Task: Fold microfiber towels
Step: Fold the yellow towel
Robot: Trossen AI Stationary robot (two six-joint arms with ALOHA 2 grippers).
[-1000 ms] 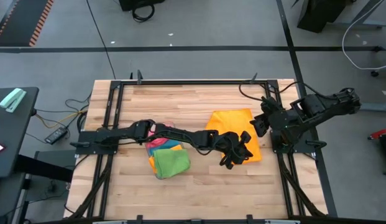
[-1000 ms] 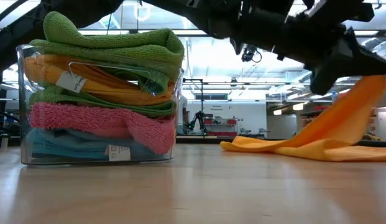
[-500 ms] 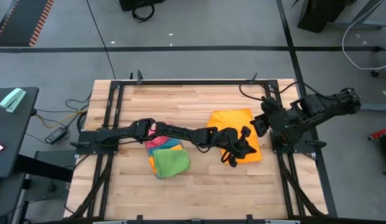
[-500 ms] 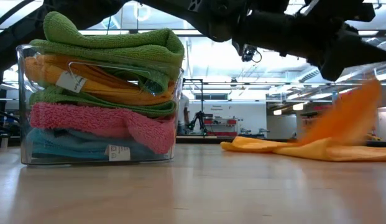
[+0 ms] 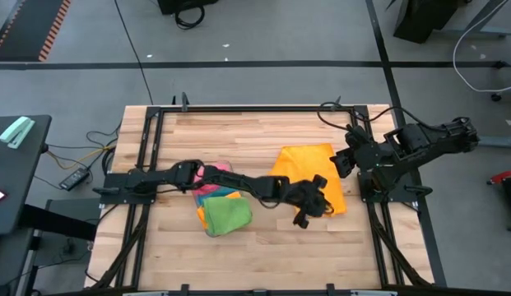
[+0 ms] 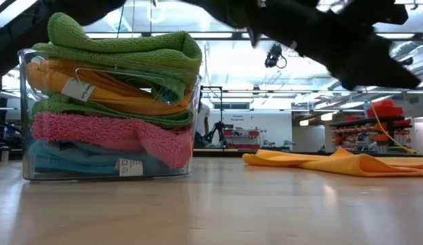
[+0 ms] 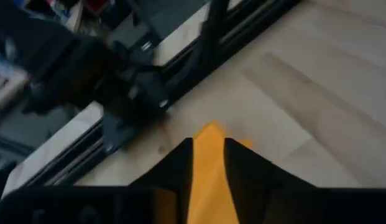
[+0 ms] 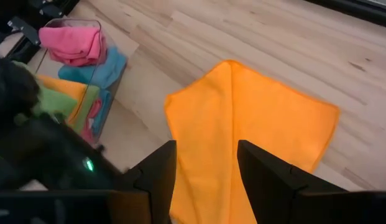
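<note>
An orange microfiber towel [image 5: 308,160] lies spread flat on the table's right half; it also shows in the low view [image 6: 334,162]. My left gripper [image 5: 308,207] hovers over the towel's near edge, fingers apart, with orange cloth [image 7: 208,163] showing through the gap. My right gripper [image 5: 339,163] waits open above the towel's right edge; its wrist view looks down on the towel [image 8: 242,118]. A clear plastic tray [image 6: 109,102] holds a stack of folded green, orange, pink and blue towels.
The tray of folded towels [image 5: 218,201] stands left of the orange towel, under my left arm. Dark metal rails [image 5: 148,148] frame the table. Bare wood [image 5: 239,131] lies at the far side and along the near edge.
My left gripper has let go of the orange towel. The towel's right part, which hung raised from the gripper a second ago, has dropped, and the whole towel now lies flat on the table. The gripper has shifted slightly toward the table's near edge.
</note>
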